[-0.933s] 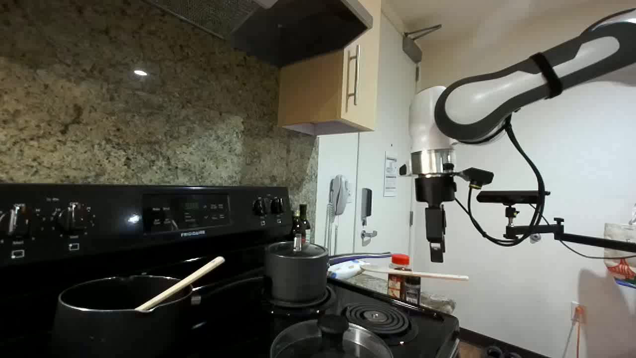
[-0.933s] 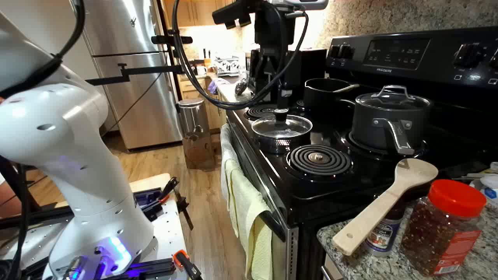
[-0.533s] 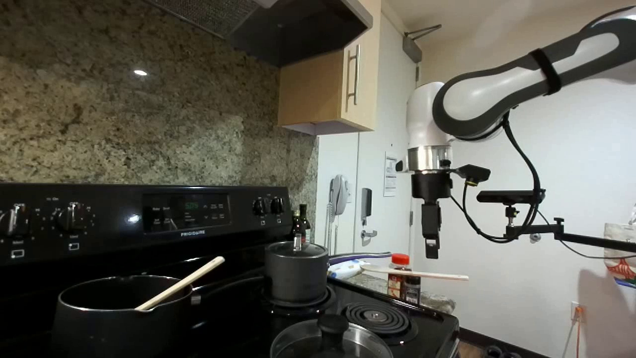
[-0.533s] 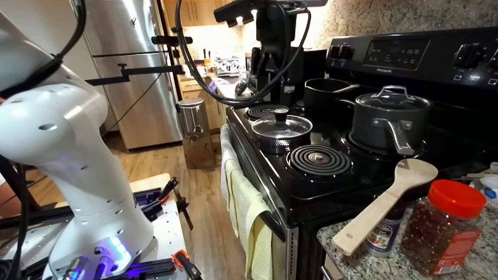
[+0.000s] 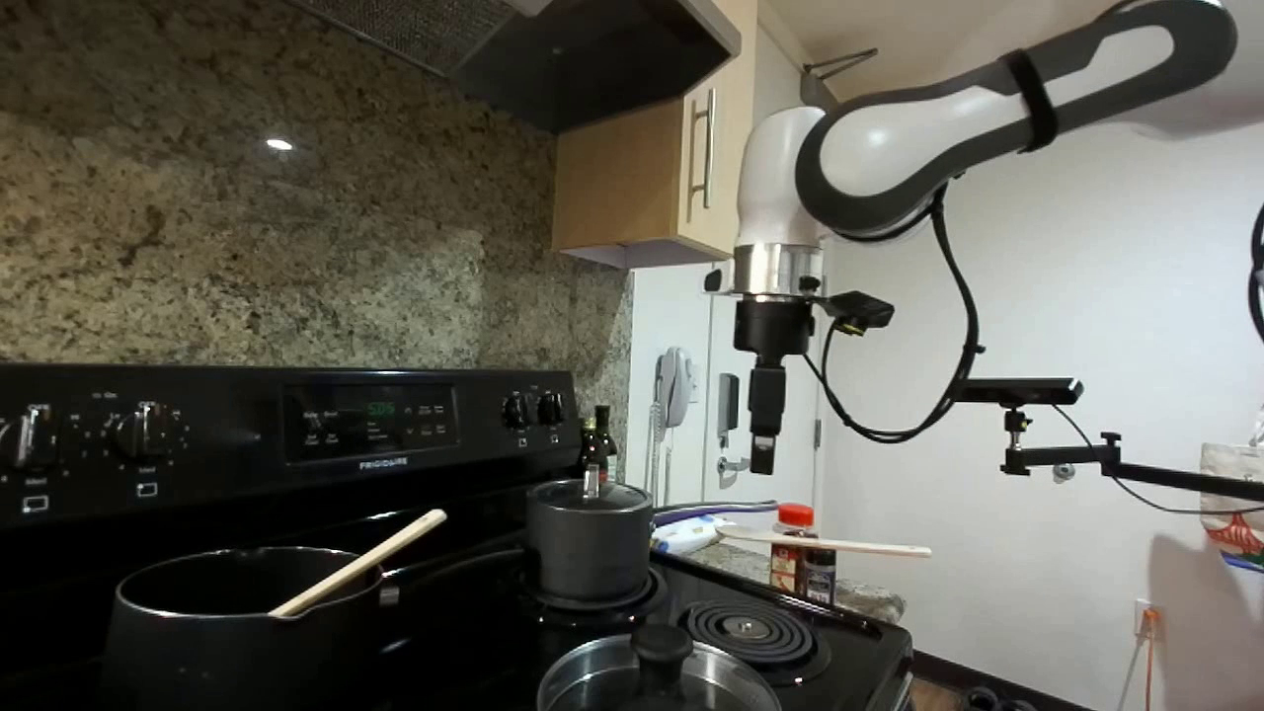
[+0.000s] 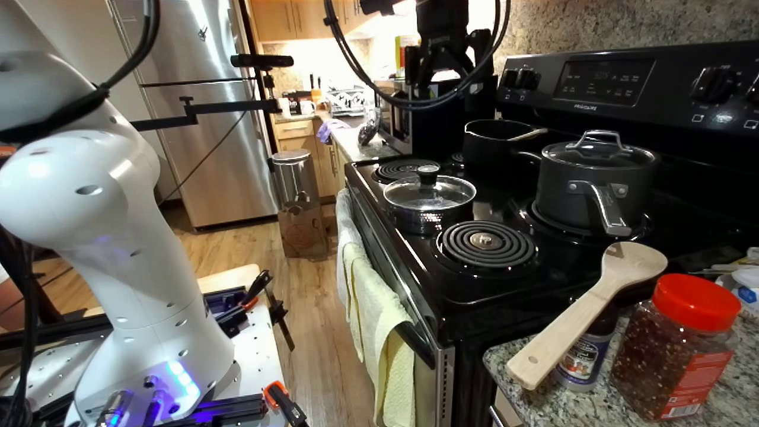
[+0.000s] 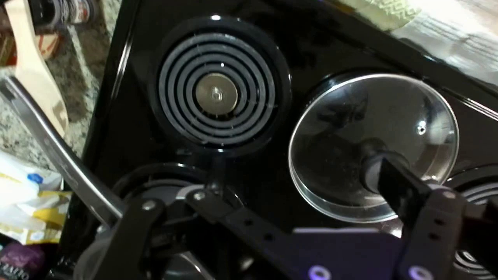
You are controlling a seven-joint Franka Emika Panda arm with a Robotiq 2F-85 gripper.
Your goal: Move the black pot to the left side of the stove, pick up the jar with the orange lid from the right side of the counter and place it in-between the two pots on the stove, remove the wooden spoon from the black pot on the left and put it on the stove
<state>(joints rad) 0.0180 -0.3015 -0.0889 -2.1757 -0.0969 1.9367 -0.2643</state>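
The black pot (image 5: 237,652) stands at the left of the stove (image 6: 462,284) in an exterior view. From its rim leans the wooden spoon (image 5: 365,563), handle up. The smaller grey lidded pot (image 6: 593,190) sits on a back burner; in the wrist view my fingers hide part of it. On the counter stands the jar with the orange lid (image 6: 670,350), upright. High above the stove, pointing down, hangs my gripper (image 5: 762,464), apart from all of these. The wrist view shows its fingers wide apart and nothing between them. The black pot cannot be made out there.
A glass-lidded pan (image 7: 350,128) is below my fingers, beside a bare coil burner (image 7: 216,95). Another wooden spoon (image 6: 593,308) rests over a small spice jar (image 6: 584,362) on the counter. A range hood (image 5: 602,69) and cabinet (image 5: 632,197) hang above the back.
In the exterior views my arm and gripper have risen and shifted toward the stove's back panel. The jaws have stayed open. Pots, jar and spoons have not moved.
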